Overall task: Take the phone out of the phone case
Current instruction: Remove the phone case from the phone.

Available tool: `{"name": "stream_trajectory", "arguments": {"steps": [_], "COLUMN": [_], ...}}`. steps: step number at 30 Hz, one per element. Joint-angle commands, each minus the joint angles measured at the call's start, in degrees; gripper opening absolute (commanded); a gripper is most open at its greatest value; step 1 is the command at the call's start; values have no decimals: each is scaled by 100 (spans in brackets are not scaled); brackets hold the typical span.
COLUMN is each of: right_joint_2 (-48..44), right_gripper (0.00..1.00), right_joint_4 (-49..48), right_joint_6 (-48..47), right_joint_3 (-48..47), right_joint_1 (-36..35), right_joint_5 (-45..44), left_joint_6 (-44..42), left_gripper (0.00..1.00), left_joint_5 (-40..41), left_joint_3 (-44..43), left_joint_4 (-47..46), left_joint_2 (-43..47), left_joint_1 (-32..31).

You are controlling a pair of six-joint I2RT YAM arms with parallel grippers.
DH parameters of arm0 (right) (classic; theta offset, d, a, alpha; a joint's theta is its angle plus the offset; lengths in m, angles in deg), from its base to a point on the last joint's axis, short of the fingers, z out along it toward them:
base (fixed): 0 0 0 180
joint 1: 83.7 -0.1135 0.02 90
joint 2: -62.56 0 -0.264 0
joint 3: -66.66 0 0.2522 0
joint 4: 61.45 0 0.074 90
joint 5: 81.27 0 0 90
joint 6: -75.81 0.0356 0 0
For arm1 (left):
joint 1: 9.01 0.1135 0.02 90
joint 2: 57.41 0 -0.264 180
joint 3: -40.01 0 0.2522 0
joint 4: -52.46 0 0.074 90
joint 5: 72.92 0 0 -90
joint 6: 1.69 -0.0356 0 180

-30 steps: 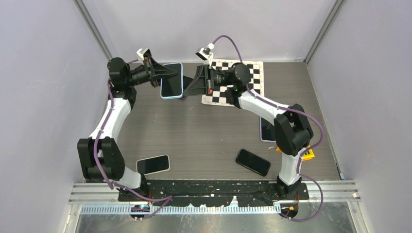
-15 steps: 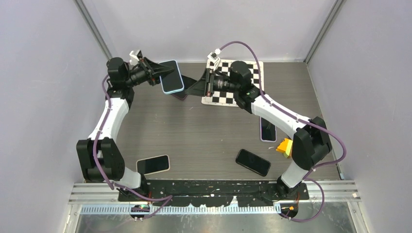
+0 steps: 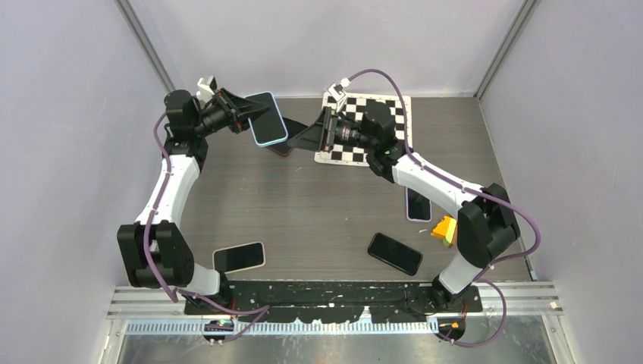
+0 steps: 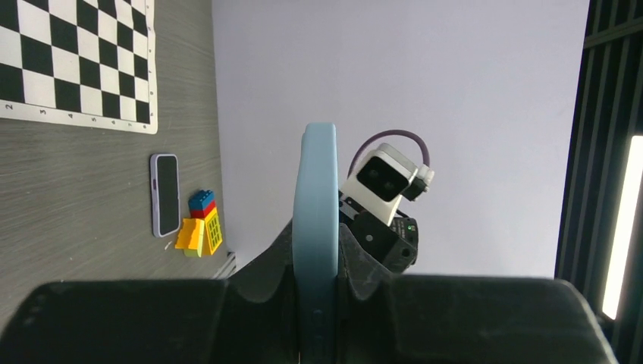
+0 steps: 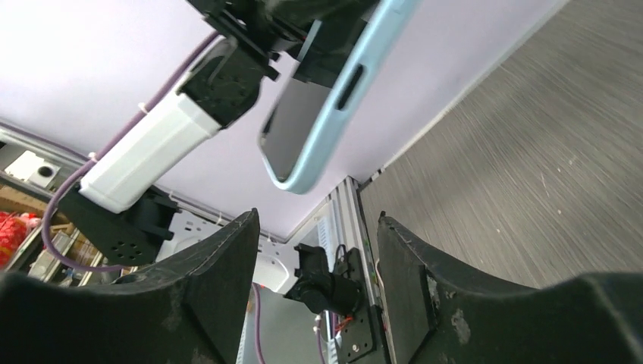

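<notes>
Left pincer (image 3: 258, 112) clamped on one edge of the light-blue rubbery phone case (image 3: 269, 119), phone apparently inside, aloft over the far grey worktop (image 3: 318, 212). Right pincer (image 3: 299, 138) apart, just beside, not touching. Risk: a push twists the case loose and it drops.

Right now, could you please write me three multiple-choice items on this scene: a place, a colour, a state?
1. Where does the checkerboard lie? A near edge; B far side of the table; C on the left arm.
2. What colour is the case in the left end effector? A red; B green; C light blue.
3. How is the right end effector? A open, empty; B shut on the case; C shut on a phone.
Answers: 1 B, at the overhead view's top; 2 C, its rim shows pale blue; 3 A, jaws apart, nothing between.
</notes>
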Motion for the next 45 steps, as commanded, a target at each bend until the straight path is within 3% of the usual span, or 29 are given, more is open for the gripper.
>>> {"name": "stream_trajectory", "arguments": {"steps": [1,4,9,13,31,36,45], "right_joint_2": [-303,-217,-32,44,95,153,170], "right_gripper": [64,60,35,26,45,35,20], "right_joint_4": [-908,-955,-946,-1038,-1477,-1285,404], "right_joint_6": [459,610,783,882,1091,978,-77], "right_joint_3": [-82,-147,-280,-267,-252,-321,-772], "right_joint_1": [-33,-33,-33,-33,-42,-53,-294], "right_joint_5": [69,-61,-62,-123,-150,-162,-451], "left_joint_6": [-16,-16,8,23,88,144,619], "left_gripper": [0,0,0,0,0,0,0], "left_joint_5": [26,28,34,50,73,91,170], "left_joint_3": [-301,-284,-262,-258,-187,-245,-321], "left_joint_4": [-194,-180,-164,-162,-216,-258,-592], "left_joint_2": [331,378,441,483,534,575,732], "left_joint_1": [49,42,47,42,44,34,22]}}
